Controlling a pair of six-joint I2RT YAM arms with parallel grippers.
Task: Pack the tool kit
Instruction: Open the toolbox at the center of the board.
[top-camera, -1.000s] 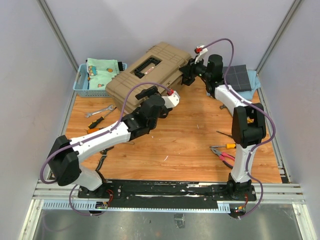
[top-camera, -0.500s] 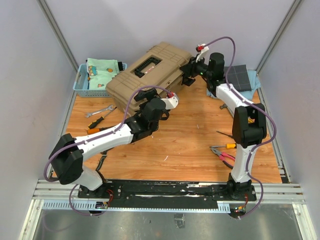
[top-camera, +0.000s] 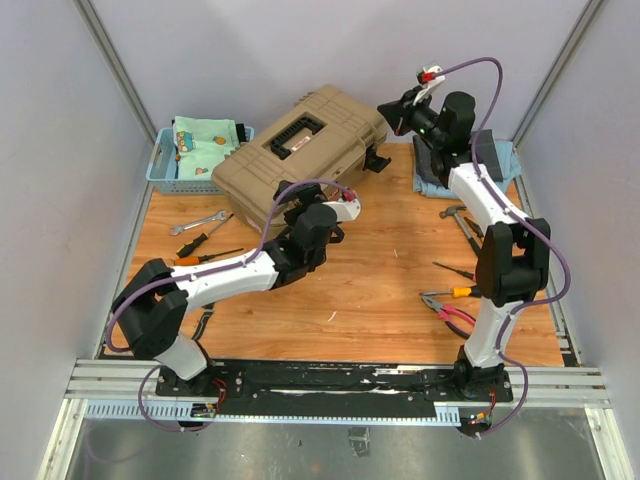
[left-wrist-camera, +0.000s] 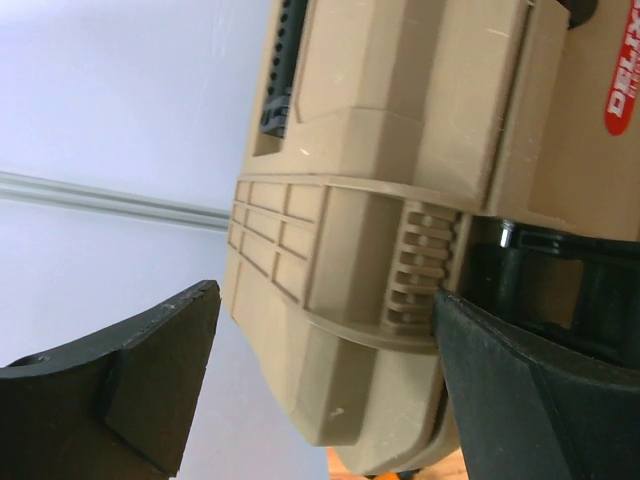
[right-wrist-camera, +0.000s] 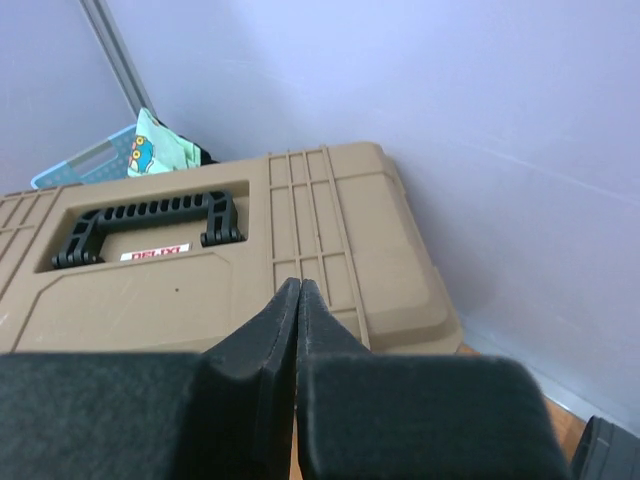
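Note:
The tan toolbox (top-camera: 300, 150) lies closed at the back of the table, its black lid handle (right-wrist-camera: 150, 218) and red label (right-wrist-camera: 155, 253) facing up. A black latch (top-camera: 377, 160) hangs loose at its right end. My left gripper (top-camera: 290, 195) is open at the box's front side, and a corner of the toolbox (left-wrist-camera: 340, 330) sits between its wide-spread fingers (left-wrist-camera: 130, 390). Raised above the box's right end, my right gripper (top-camera: 392, 110) is shut and holds nothing; its tips (right-wrist-camera: 298, 285) meet over the lid. Red-handled pliers (top-camera: 447, 308) and a hammer (top-camera: 455, 212) lie loose on the right.
A wrench (top-camera: 200, 222) and screwdrivers (top-camera: 200, 245) lie on the left of the table, and a yellow-handled screwdriver (top-camera: 457, 292) on the right. A blue basket (top-camera: 163, 168) of patterned cloth (top-camera: 205, 140) stands back left. A folded grey cloth (top-camera: 490, 150) sits back right.
My right gripper left the toolbox's right end, rose up and to the right, and shut. My left arm reached a little closer to the box's front.

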